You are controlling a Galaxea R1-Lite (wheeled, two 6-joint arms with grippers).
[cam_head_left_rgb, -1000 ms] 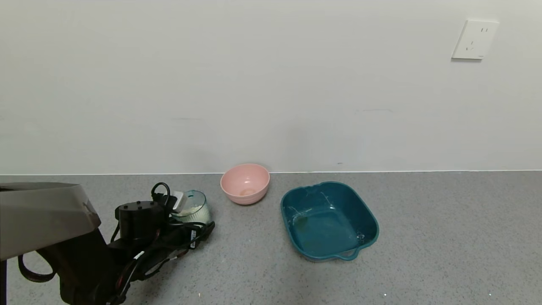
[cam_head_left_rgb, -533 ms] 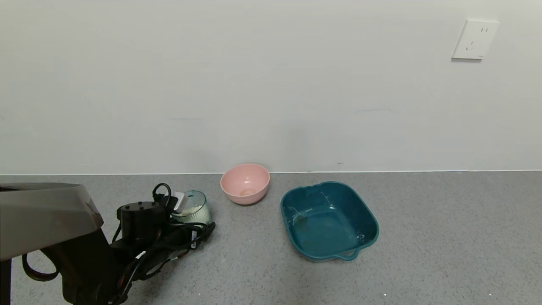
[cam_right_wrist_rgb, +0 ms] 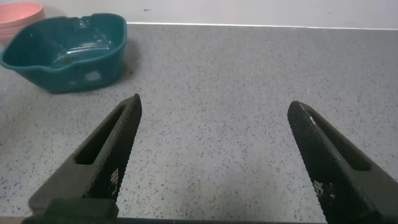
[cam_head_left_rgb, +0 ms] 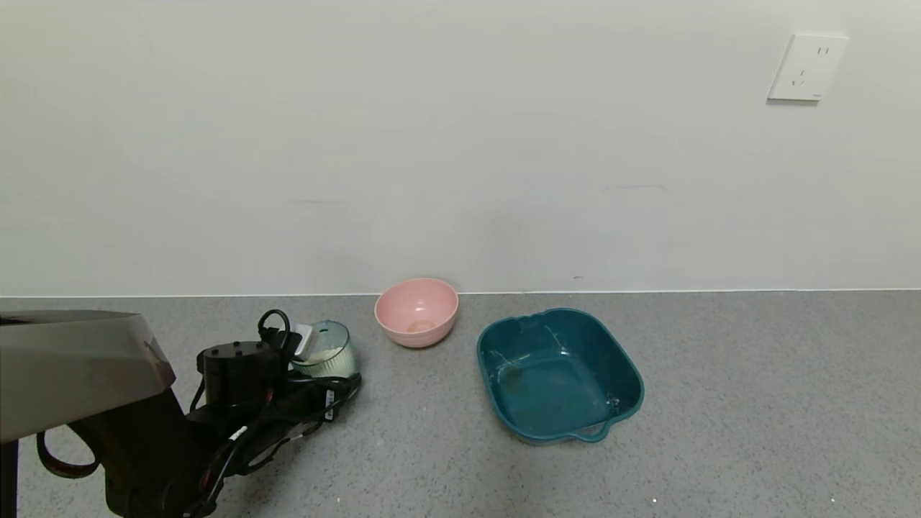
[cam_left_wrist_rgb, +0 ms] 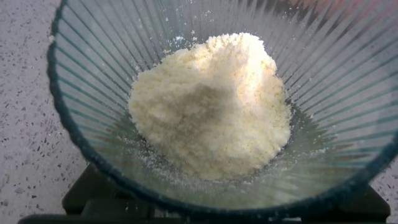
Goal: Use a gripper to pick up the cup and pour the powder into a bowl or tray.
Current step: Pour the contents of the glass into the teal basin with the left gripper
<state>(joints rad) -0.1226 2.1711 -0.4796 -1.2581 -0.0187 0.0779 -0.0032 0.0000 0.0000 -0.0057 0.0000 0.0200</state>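
Black left end effector [cam_head_left_rgb: 316, 356], looping cables, black fingertip pads [cam_head_left_rgb: 302, 339].

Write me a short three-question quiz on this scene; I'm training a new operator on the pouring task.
1. True or false: the powder is already in the teal tray.
2. Which gripper is at the cup? A) left B) right
3. Which vessel stands between the cup and the teal tray in the head view?

Key:
1. False; it still sits heaped in the cup.
2. A; the left gripper is at the cup, while the right gripper hangs open over the bare counter.
3. The pink bowl.
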